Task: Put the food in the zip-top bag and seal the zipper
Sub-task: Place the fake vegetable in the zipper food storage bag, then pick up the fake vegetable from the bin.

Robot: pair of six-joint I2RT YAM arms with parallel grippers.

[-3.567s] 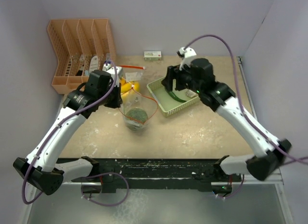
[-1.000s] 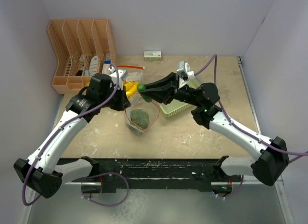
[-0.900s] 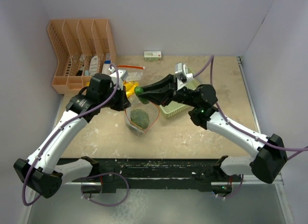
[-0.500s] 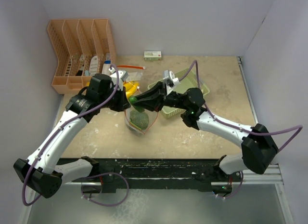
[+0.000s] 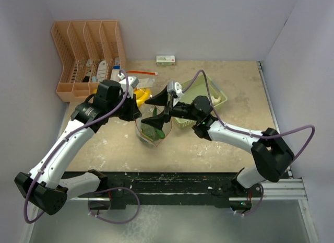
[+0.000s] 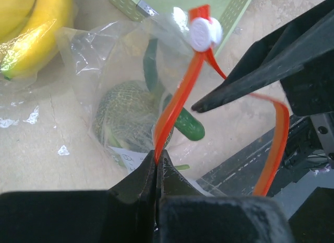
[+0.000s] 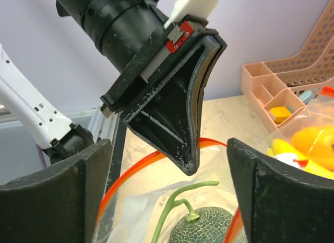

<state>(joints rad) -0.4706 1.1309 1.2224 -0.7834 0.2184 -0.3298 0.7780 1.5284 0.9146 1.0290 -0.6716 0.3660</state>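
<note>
My right gripper [image 5: 147, 114] hangs open, empty, cucumber [image 6: 183, 123] directly below inside the bag [image 6: 99, 49]; my left gripper [image 6: 158, 160] pinches the zipper [image 6: 180, 96].

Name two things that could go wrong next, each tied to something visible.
1. The left gripper pinches only the thin orange zipper strip; a slip could collapse the bag mouth.
2. The open right gripper hangs at that mouth, above the cucumber, and might snag the rim when withdrawn.
</note>
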